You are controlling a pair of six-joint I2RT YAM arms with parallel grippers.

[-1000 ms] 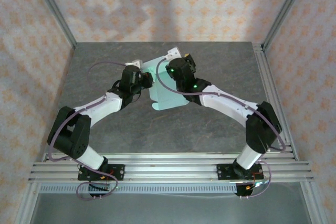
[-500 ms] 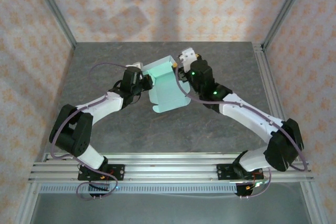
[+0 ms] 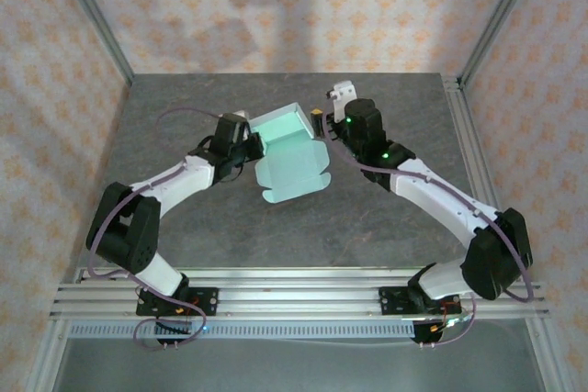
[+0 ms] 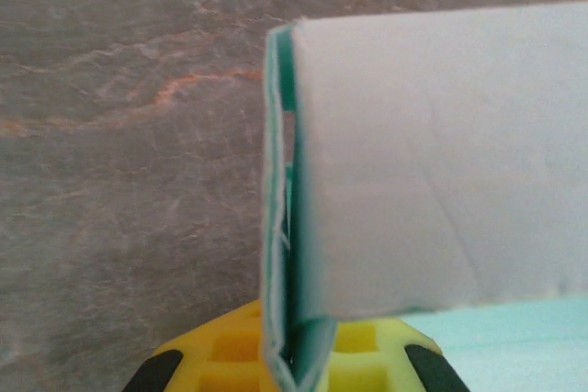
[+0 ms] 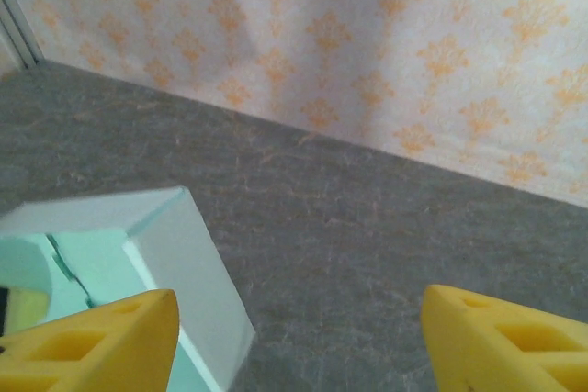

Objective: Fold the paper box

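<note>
The paper box [image 3: 292,170] lies between the left end effector [image 3: 251,146] and right end effector [image 3: 322,122].

Mint-blue paper box [image 3: 294,170], grey veined table [image 3: 303,227], orange-patterned walls [image 3: 276,6]

A dark grey, stone-patterned table [image 3: 184,218] fills the floor of the enclosure, faint rust-coloured veins crossing its surface in the left wrist view. Cream wallpaper with orange floral motifs [image 3: 303,6] covers the walls behind and at both sides. Slanted silver aluminium posts [image 3: 92,16] stand at the back corners. Grooved silver aluminium rails [image 3: 303,291] run along the near edge.
</note>
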